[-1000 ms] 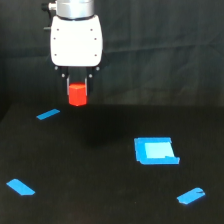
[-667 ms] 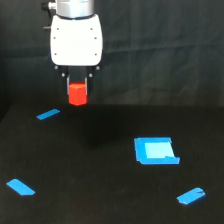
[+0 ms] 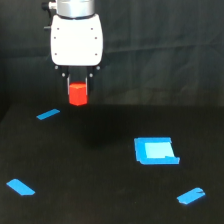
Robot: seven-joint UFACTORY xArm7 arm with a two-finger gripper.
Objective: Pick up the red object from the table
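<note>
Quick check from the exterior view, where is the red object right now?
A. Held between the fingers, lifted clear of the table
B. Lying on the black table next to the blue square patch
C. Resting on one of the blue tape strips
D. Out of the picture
A: the red object sits clamped in the gripper just under the white wrist housing, well above the table and away from the blue square patch.
</note>
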